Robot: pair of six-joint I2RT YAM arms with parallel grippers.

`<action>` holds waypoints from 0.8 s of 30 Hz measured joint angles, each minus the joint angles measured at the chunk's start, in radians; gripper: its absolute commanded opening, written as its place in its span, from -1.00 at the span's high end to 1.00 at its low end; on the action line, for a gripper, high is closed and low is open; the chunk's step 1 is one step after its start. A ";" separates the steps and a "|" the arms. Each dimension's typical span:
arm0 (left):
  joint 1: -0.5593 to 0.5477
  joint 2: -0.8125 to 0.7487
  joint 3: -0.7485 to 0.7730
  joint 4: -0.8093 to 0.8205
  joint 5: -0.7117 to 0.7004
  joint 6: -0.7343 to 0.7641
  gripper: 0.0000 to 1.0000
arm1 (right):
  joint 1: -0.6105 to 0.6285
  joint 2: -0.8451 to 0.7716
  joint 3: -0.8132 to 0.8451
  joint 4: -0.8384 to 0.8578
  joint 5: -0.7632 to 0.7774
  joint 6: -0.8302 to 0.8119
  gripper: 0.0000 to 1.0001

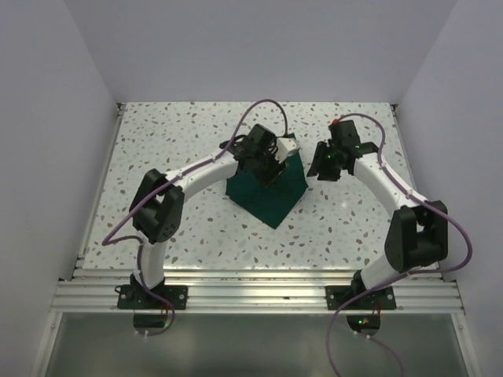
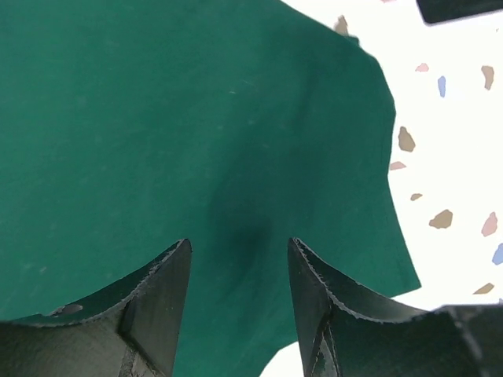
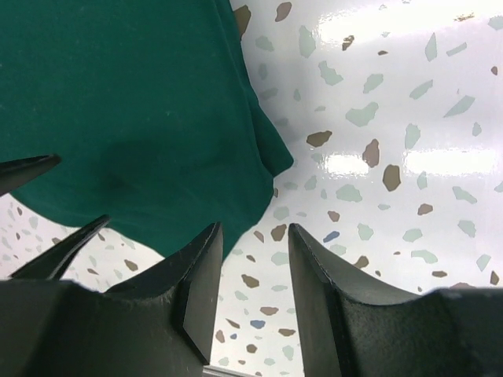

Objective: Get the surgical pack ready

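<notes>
Working from what the cameras give me, I judge I'm in the wrapping stage. The pack (image 1: 271,195) is a dark green cloth gathered into a rough diamond-shaped bundle on the speckled table (image 1: 157,141), ahead of both arms and roughly midway between them, and its edges look loose rather than tucked. My left gripper (image 2: 239,241) hangs over the far part of the pack with its jaws apart, and in its wrist camera the cloth fills nearly everything under and between the fingers (image 2: 157,302). A dark shadow lies on the cloth in the gap, but the tips are still well above it. My right gripper (image 3: 254,227) is off the pack's right side, near it but not over it, also spread open with nothing between the jaws. Its wrist camera shows bare table under the gap, with the pack's edge and a rounded corner just up and left of the fingertips. Neither gripper holds anything. As I read it, the next move calls for the left gripper to pinch a fold directly beneath it, easing down to the pack and closing so it catches cloth rather than sliding off. The right one would have to shift left towards the pack's corner before it can pin or lift that edge. Whether anything is wrapped inside the pack I cannot see.
</notes>
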State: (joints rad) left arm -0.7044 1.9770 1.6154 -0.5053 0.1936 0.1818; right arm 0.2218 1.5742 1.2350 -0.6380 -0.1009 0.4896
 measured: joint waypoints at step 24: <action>-0.090 0.090 0.041 -0.062 -0.152 0.077 -0.16 | -0.007 -0.044 -0.051 0.000 -0.031 0.011 0.14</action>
State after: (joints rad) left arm -0.7948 2.0674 1.6566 -0.5671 0.0414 0.2592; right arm 0.2146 1.5299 1.1843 -0.6384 -0.1318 0.5003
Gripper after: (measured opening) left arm 0.582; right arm 0.434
